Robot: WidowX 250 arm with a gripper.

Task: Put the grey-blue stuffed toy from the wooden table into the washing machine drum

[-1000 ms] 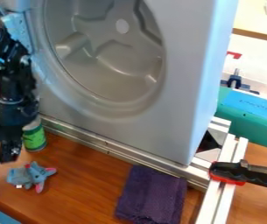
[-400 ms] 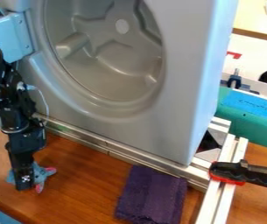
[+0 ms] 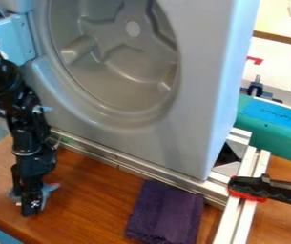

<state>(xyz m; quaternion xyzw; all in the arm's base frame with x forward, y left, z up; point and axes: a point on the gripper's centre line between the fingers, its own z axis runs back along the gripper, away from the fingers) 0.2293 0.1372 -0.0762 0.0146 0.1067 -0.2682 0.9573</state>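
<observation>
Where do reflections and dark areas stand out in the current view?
Camera view: pale sheen on the side of the washing machine, bright highlights along the metal rail; the purple cloth looks dark and matte, the hand nearly black.

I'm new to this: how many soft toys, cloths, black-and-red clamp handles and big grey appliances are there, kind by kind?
Soft toy, partly behind the black arm: 1
Purple cloth: 1
Black-and-red clamp handle: 1
Big grey appliance: 1
Total: 4
</observation>
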